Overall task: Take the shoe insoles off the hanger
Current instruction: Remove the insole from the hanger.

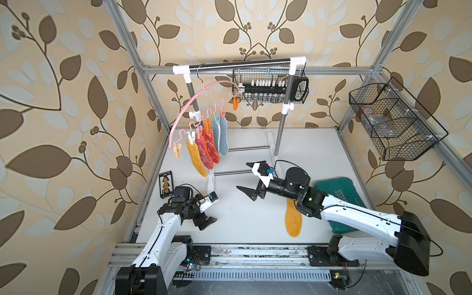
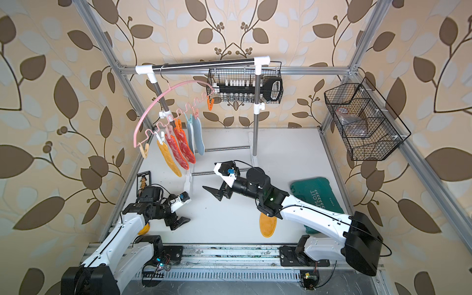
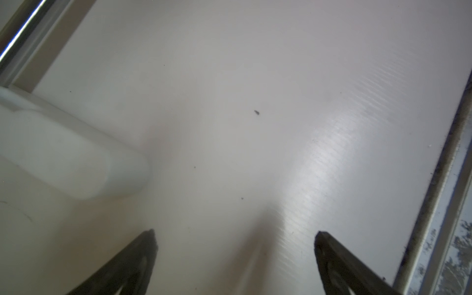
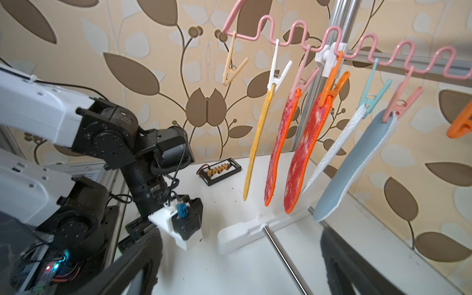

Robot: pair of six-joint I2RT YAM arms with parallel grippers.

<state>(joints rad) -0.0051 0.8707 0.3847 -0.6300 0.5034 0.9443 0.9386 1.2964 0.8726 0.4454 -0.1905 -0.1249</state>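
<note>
Hanging from clips, five insoles; a sixth lies flat on the table.

Five of the shoe insoles point(image 1: 213, 150) dangle from the hanger point(image 4: 242, 37), left of centre in both top views, on the steel rack point(image 1: 240, 63); the orange-yellow insole point(image 1: 293, 219) lies on the white table point(image 1: 242, 217), lower right of centre, partly under the right arm and near the green case point(image 1: 339, 189); the right gripper point(image 1: 242, 175) is spread wide and empty at mid-frame, pointing toward the hanging row; the left gripper point(image 3: 235, 233), lower left, gapes over bare table, holding nothing.
</note>
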